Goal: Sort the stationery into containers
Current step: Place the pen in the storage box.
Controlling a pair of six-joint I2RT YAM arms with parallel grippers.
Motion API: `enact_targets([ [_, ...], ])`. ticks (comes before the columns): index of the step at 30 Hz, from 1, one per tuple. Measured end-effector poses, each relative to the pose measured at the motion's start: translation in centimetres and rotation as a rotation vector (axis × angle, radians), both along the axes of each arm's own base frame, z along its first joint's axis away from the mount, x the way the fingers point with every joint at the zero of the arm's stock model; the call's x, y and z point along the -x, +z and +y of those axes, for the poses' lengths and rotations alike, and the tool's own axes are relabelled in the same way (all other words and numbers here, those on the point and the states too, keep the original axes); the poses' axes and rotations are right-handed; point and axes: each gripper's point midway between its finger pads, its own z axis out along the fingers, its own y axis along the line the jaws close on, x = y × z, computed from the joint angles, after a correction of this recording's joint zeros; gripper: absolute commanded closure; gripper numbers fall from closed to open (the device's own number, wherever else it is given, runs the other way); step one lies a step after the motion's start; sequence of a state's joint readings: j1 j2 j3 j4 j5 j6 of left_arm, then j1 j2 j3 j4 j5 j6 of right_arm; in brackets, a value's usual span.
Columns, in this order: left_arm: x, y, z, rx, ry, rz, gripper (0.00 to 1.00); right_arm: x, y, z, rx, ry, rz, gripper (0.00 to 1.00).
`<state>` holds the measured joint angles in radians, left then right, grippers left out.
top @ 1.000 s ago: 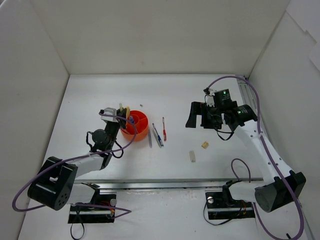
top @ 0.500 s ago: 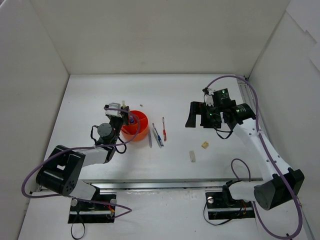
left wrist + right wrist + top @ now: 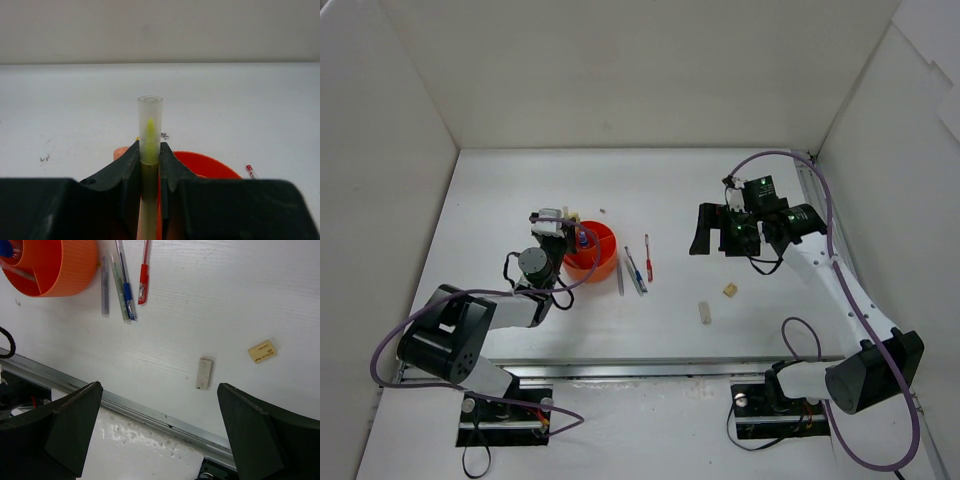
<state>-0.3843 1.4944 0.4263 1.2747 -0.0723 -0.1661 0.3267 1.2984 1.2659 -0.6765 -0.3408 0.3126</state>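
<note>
- Metal rail (image 3: 150, 412): running along the near edge of the tabletop (image 3: 670, 190).
- Long beige eraser (image 3: 204, 373): lying nearest the rail. A smaller tan eraser (image 3: 262, 351) is sitting just beyond it, apart, with bare surface lying round both.
- Right hand (image 3: 157, 390): hovering above the erasers with fingers spread wide, gripping nothing.
- Grey pen (image 3: 104, 285), blue pen (image 3: 125, 285), red pen (image 3: 144, 275): lying roughly parallel beside the bowl. A pale shaft is touching the blue pen and is hard to make out.
- Orange-red bowl (image 3: 600, 255): sitting left of the pens, its left rim being covered by the left arm (image 3: 510, 305). Its contents are mostly hidden.
- Left hand (image 3: 150, 155): clamping a yellow marker (image 3: 150, 125) upright at the bowl's left rim, the marker's lower shaft hiding between the fingers.
- Walls (image 3: 650, 70): standing beyond open tabletop.
</note>
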Motion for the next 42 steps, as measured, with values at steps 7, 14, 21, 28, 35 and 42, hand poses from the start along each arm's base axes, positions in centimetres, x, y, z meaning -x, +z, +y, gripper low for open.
enact_targets([
  [7,0.1,-0.7,-0.1,0.020,0.002,0.023,1.00,0.0,0.0,0.0,-0.001,0.001,0.001,0.02],
  [14,0.8,-1.9,-0.5,0.036,0.003,0.056,1.00,0.0,-0.2,0.1,-0.003,0.005,0.011,0.02],
  [21,0.9,-1.9,-0.7,0.040,0.005,0.057,0.90,0.0,-0.2,0.1,-0.003,0.005,0.011,0.02],
  [28,1.3,-2.6,-0.4,0.052,0.015,0.079,0.77,0.1,-0.2,0.3,-0.010,0.010,0.013,0.02],
  [35,1.6,-2.0,-0.3,0.080,0.018,0.068,0.41,0.1,-0.1,0.3,-0.012,0.010,0.010,0.02],
  [42,2.4,-0.2,0.0,0.106,0.013,0.027,0.10,0.3,0.7,0.2,-0.021,0.009,-0.016,0.02],
])
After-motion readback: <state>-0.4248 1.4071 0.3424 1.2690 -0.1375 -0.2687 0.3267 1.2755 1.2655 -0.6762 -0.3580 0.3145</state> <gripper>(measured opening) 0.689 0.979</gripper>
